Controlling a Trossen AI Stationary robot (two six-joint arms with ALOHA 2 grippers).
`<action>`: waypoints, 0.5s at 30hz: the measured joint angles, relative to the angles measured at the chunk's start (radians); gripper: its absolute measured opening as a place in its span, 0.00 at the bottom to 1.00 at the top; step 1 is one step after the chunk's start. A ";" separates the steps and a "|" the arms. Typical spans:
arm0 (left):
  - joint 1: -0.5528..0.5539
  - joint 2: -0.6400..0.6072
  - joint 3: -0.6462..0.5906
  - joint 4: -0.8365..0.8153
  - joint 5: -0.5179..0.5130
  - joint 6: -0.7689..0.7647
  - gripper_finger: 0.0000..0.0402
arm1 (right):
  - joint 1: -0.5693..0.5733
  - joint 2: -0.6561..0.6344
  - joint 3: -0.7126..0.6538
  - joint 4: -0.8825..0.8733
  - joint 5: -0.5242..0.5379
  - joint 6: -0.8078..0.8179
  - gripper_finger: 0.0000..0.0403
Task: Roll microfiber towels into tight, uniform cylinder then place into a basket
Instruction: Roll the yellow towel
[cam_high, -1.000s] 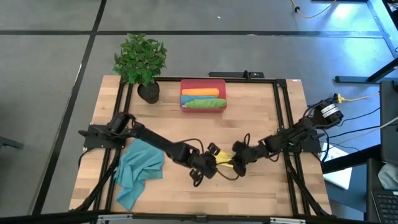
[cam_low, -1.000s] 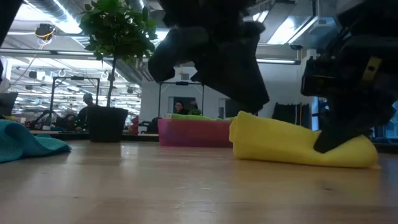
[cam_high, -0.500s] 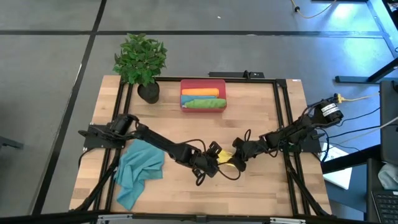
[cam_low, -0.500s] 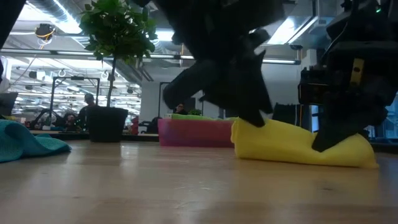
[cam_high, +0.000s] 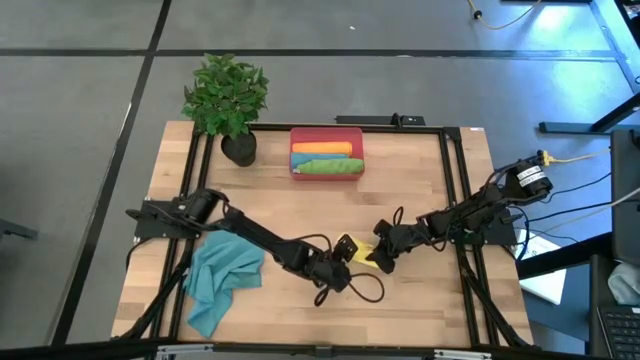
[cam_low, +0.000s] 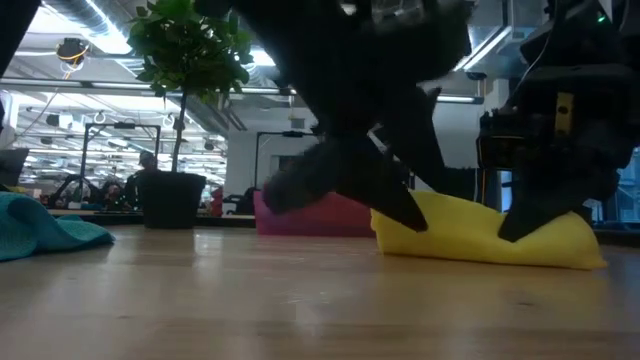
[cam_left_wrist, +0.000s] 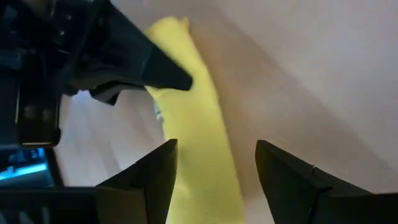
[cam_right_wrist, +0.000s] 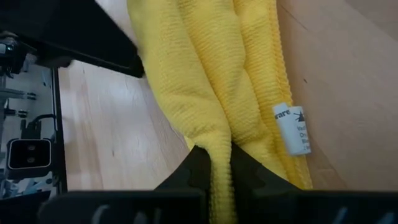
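Yellow towel (cam_high: 362, 254) mostly hidden under both grippers from above. Right gripper (cam_right_wrist: 214, 163) fingers pinched tight on towel fold. Left gripper (cam_left_wrist: 214, 163) fingers spread apart, towel roll lying between them, unheld.

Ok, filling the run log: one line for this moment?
left gripper: open, at yellow towel | right gripper: shut on yellow towel | basket: three rolls

Both arms are dark, nearly black, built of slim jointed links, with loose black cables looping beside them. The right arm (cam_high: 470, 215) carries a round silver-faced part near its base, with a yellow cable running off it. The left gripper (cam_left_wrist: 214, 177) ends in two flat, wedge-shaped black fingers.
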 joint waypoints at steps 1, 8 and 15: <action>0.004 0.012 0.003 0.011 -0.006 0.007 0.51 | 0.000 0.000 0.000 0.000 -0.002 0.002 0.06; 0.031 0.064 0.002 0.028 -0.044 0.049 0.51 | -0.001 0.001 -0.001 0.010 -0.008 0.007 0.06; 0.061 0.082 0.006 0.036 -0.037 0.039 0.50 | -0.001 0.001 -0.001 0.013 -0.015 0.008 0.06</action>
